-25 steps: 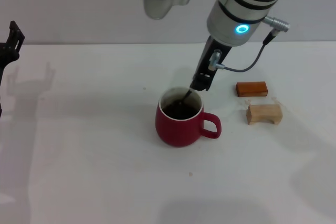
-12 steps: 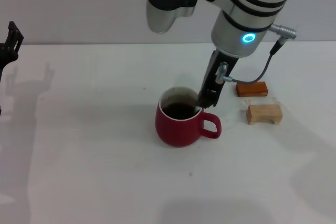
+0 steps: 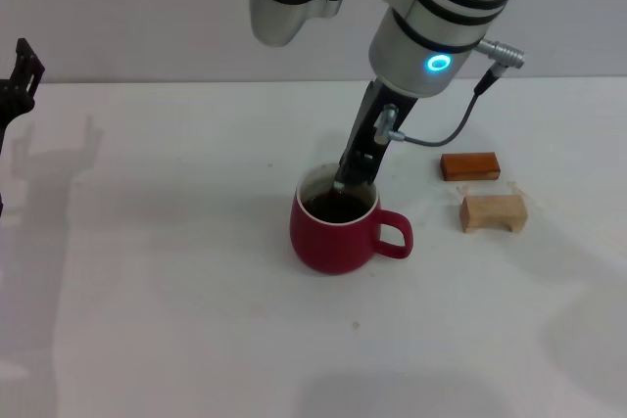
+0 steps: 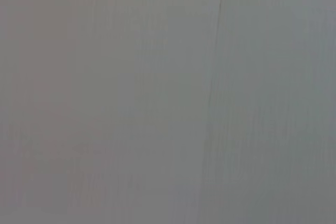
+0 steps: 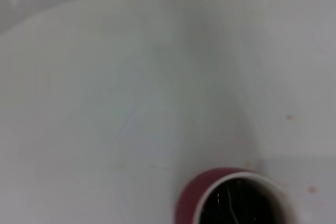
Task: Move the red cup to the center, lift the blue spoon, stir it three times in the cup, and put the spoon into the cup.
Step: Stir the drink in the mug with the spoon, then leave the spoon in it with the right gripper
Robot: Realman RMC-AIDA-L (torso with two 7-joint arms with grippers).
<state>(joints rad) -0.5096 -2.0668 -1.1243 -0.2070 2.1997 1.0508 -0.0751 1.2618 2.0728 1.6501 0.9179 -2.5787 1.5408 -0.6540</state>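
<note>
1. since half a second ago my right gripper (image 3: 345, 175) has swung from the right side of the cup's mouth, near the handle, over to the far side of the rim. a second ago it was near the far right rim, so it is going round and round.
2. the red cup (image 3: 338, 225) sits on the white table (image 3: 176, 281) about in the middle, with its handle pointing right. it has not moved. dark drink fills it.
3. the right gripper hangs just over the far rim, tipped down into the mouth. its fingers are nearly closed, and i cannot see the blue spoon at all. i think it is hidden down in the drink, because this looks like the stirring step.
4. the left gripper (image 3: 20, 85) waits far off at the left edge of the table. it is open.
5. the orange-brown block (image 3: 469, 165) and the pale wooden block (image 3: 494, 212) lie to the right of the cup, well apart from it.
6. to stir well, i would keep the circles small and inside the rim, go slow so nothing splashes, and not bump the wall or the cup could slide.
</note>
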